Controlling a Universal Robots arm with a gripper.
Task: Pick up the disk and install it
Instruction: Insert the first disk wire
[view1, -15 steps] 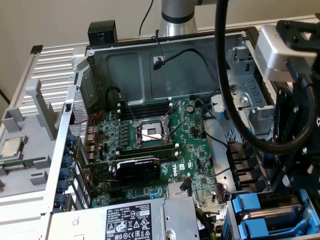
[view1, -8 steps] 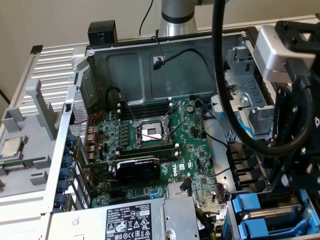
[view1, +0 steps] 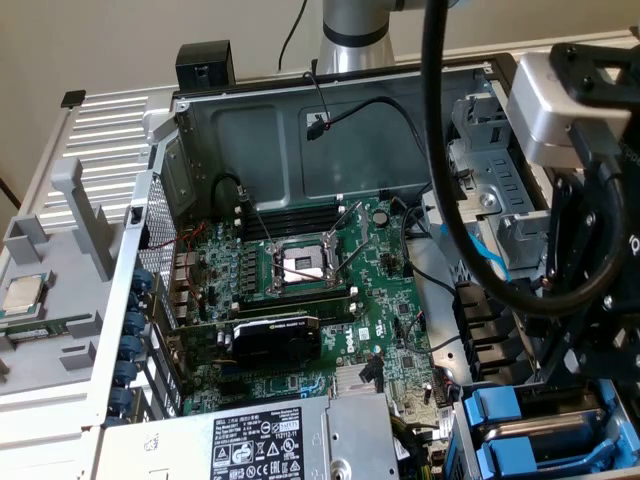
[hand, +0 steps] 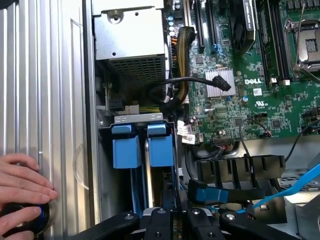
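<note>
Tool (hand: 172, 206) above blue carriers (hand: 126, 152) — cramped

**Layout inside and around the open computer case (view1: 190, 150).**
The motherboard (view1: 385, 300) lies in the case with the CPU socket (view1: 300, 262) at its middle. The graphics card (view1: 275, 338) sits between the socket and the power supply (view1: 260, 445). The drive bay (hand: 137, 119) adjoins the supply on the exterior view's right, below the gripper (hand: 172, 205). A hand (hand: 22, 190) rests outside the case wall.

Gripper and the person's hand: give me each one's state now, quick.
Gripper: cannot be told; it hangs at the drive bay.
Person's hand: open, resting on a round dark knob.
</note>
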